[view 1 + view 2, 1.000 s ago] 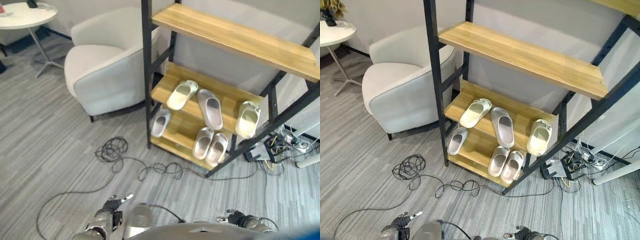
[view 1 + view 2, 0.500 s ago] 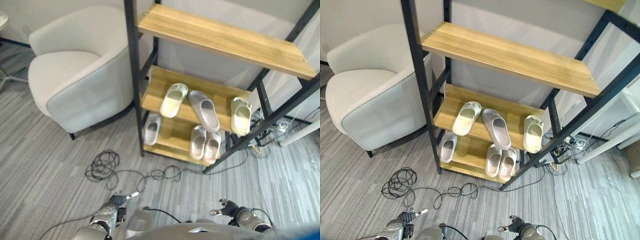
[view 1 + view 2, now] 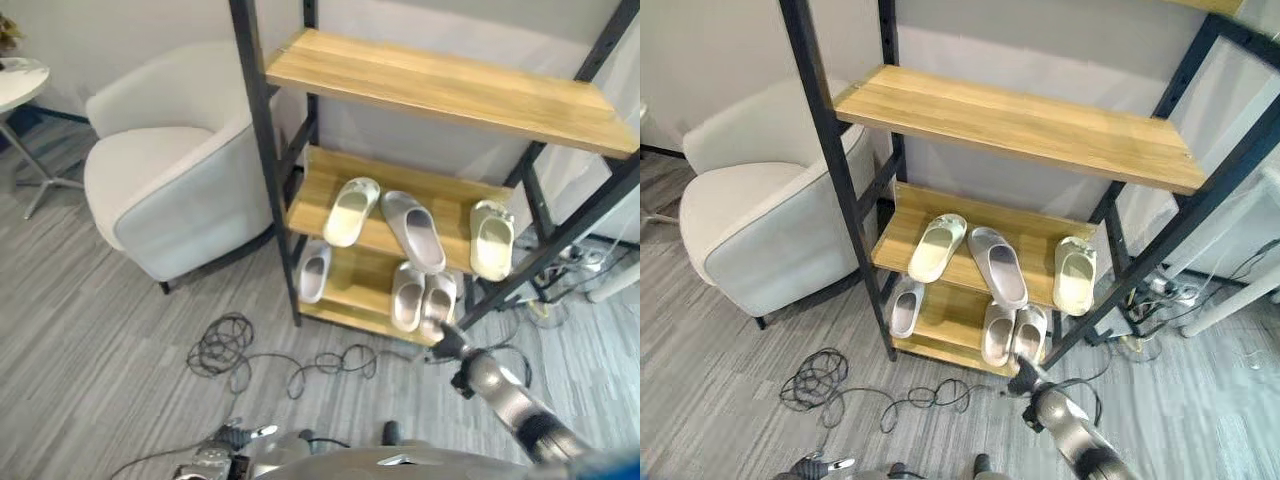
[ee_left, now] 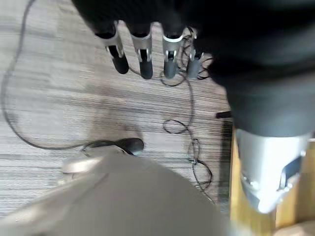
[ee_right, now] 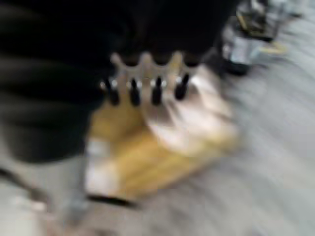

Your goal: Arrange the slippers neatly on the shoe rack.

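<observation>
Wooden shoe rack [image 3: 352,315] held loose slippers [image 3: 421,297] – the right hand [image 3: 447,343], fingers straight and empty, reached beside its lowest shelf, likely to straighten them.

- Even, soft indoor light; no glare on the shoe rack [image 3: 1020,120].
- Right wrist view heavily motion-blurred; right hand [image 5: 147,88] fingers smeared.
- Left wrist view mildly soft.
- Faint shadow under armchair [image 3: 170,190].

A shoe rack [image 3: 262,150] stands right of an armchair [image 3: 170,180]. Three slippers [image 3: 412,230] lie on its middle shelf, three more [image 3: 408,297] below. Cables [image 3: 225,345] lie on the floor nearer.
</observation>
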Robot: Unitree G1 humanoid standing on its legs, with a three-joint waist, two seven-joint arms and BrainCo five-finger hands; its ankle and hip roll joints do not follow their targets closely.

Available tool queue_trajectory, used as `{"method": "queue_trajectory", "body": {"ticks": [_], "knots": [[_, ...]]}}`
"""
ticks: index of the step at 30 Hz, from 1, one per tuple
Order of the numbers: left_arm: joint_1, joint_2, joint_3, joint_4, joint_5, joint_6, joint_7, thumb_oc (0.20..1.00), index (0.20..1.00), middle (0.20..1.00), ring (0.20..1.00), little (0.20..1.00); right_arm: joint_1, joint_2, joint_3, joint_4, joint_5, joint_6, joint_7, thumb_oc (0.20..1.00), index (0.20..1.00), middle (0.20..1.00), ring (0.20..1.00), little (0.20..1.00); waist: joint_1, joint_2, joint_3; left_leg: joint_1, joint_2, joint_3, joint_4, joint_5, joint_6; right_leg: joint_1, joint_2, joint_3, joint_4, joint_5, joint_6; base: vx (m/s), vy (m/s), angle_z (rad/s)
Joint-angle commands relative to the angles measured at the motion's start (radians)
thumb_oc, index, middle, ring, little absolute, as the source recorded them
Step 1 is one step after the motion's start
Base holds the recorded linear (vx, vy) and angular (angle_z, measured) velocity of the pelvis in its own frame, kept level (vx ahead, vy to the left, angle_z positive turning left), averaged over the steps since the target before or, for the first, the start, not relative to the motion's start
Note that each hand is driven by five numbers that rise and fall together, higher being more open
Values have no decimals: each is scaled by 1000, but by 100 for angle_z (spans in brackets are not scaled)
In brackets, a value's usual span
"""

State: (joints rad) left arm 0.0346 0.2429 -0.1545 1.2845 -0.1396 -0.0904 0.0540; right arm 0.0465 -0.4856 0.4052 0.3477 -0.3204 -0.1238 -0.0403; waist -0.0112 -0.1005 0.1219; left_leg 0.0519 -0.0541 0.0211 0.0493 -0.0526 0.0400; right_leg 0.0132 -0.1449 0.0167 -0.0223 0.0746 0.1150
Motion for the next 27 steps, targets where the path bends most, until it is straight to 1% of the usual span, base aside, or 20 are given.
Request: {"method": "queue_trajectory", "body": {"ticks": [1, 2, 3, 6, 8, 9, 10, 11, 12, 14, 21, 27], "knots": [[-83, -21, 9, 57, 38, -21, 36, 1000, 1000, 1000, 1000, 1000, 25, -106, -7, -32, -118, -49, -1, 1000, 1000, 1000, 1000, 1000, -40, 30, 16, -54, 46, -54, 83, -77, -29, -5, 2, 17, 105, -133, 36, -7, -78, -39], [-74, -30, 5, 51, 51, -24, 42, 1000, 1000, 1000, 1000, 1000, 28, -124, -11, -51, -157, -57, 6, 1000, 1000, 1000, 1000, 1000, -41, 33, 13, -51, 50, -53, 82, -76, -32, 6, 8, 11, 102, -143, 32, 14, -52, -13], [-67, -32, 2, 43, 49, -29, 41, 1000, 1000, 1000, 1000, 1000, 18, -134, -16, -60, -161, -61, 2, 1000, 1000, 1000, 1000, 1000, -40, 36, 10, -49, 52, -55, 81, -75, -35, 12, 11, 8, 99, -148, 29, 19, -68, -4], [-59, -37, -4, 40, 47, -32, 40, 1000, 1000, 1000, 1000, 1000, 11, -135, -28, -70, -135, -67, -4, 1000, 1000, 1000, 1000, 1000, -38, 41, 4, -38, 59, -58, 67, -70, -40, 27, 19, 2, 90, -155, 24, 10, -39, -5], [-59, -40, -6, 47, 53, -31, 41, 1000, 1000, 1000, 1000, 1000, 11, -137, -26, -82, -138, -73, -6, 1000, 1000, 1000, 1000, 1000, -35, 42, -1, -38, 60, -62, 56, -56, -43, 29, 22, -1, 84, -150, 22, -1, -29, 8], [-58, -40, -7, 48, 53, -31, 41, 1000, 1000, 1000, 1000, 1000, 12, -137, -25, -82, -138, -73, -6, 1000, 1000, 1000, 1000, 1000, -35, 43, -2, -31, 61, -63, 54, -65, -43, 35, 23, -1, 83, -158, 22, 23, -32, 11], [-57, -42, -8, 45, 57, -33, 44, 1000, 1000, 1000, 1000, 1000, 7, -138, -35, -93, -143, -76, -20, 1000, 1000, 1000, 1000, 1000, -33, 42, -4, -32, 63, -64, 41, -50, -44, 36, 24, -3, 75, -151, 20, 14, -23, 7], [-57, -43, -8, 45, 57, -33, 44, 1000, 1000, 1000, 1000, 1000, 7, -138, -35, -94, -143, -76, -20, 1000, 1000, 1000, 1000, 1000, -33, 42, -4, -31, 63, -65, 40, -50, -44, 36, 24, -4, 75, -151, 20, -6, -32, 3], [-55, -46, -13, 40, 58, -36, 48, 1000, 1000, 1000, 1000, 1000, 1, -137, -47, -95, -143, -80, -44, 1000, 1000, 1000, 1000, 1000, -31, 45, -8, -27, 65, -67, 27, -44, -45, 40, 26, -6, 68, -151, 20, 20, -11, 3], [-55, -48, -19, 39, 61, -37, 53, 1000, 1000, 1000, 1000, 1000, -14, -135, -55, -88, -138, -78, -61, 1000, 1000, 1000, 1000, 1000, -29, 47, -9, -24, 66, -65, 19, -41, -46, 42, 27, -7, 65, -152, 20, 11, -8, 2], [-48, -46, -27, 39, 79, -42, 66, 1000, 1000, 1000, 1000, 1000, -73, -170, -97, -147, -153, -77, -117, 1000, 1000, 1000, 1000, 1000, -20, 49, -11, -17, 70, -70, 20, -47, -49, 46, 32, -13, 66, -158, 17, 14, -3, 0], [-36, -47, -30, 42, 86, -45, 70, 1000, 1000, 1000, 1000, 1000, -103, -177, -129, -158, -165, -67, -162, 1000, 1000, 1000, 1000, 1000, -9, 48, -15, -16, 73, -76, 24, -52, -51, 51, 34, -23, 70, -165, 15, 30, -6, 0]]}}
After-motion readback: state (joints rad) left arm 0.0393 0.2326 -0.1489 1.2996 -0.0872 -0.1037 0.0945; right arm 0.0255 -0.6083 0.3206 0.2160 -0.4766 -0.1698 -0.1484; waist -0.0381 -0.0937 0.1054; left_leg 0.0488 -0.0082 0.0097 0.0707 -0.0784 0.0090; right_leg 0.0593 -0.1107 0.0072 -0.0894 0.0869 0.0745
